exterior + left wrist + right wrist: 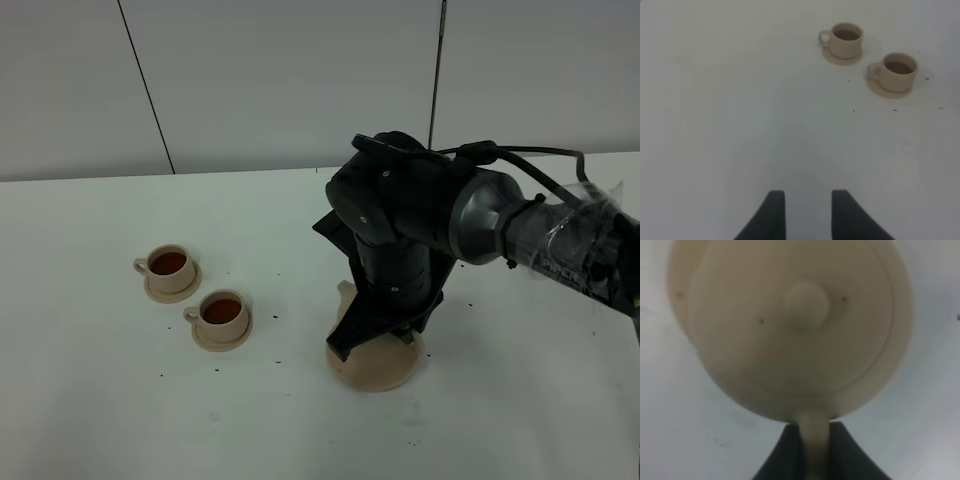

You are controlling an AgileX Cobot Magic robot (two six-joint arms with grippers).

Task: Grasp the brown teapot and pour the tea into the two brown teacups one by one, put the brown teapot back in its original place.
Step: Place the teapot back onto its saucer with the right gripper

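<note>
Both teacups carry dark tea now: the far teacup [168, 263] and the near teacup [222, 310], each on its own small saucer, well off to the side of the large saucer [385, 372] that serves as the pot's home. Over that large saucer stands the right arm [400, 215], wrist turned straight down, its bulk hiding nearly all of the pot from the high camera; only the spout tip peeks out towards the cups.

The wrist camera tells the rest: the right claw [814, 440] is clamped tight on the loop handle [814, 432] of the brown teapot [790, 325], lid and knob seen squarely from above, so the pot sits level. It looks to be at or just over the large saucer; whether its base is actually touching, I cannot tell.

This is fired clay: rigid, brittle, smooth-surfaced, and probably lighter with the tea poured out. The handle is the only sensible grip, and a thin loop between flat fingers could swivel, so a gentle, vertical set-down is what I would want.

The left claw [808, 210] hangs over bare worktop, fingers parted, holding nothing, cups well ahead of it.
</note>
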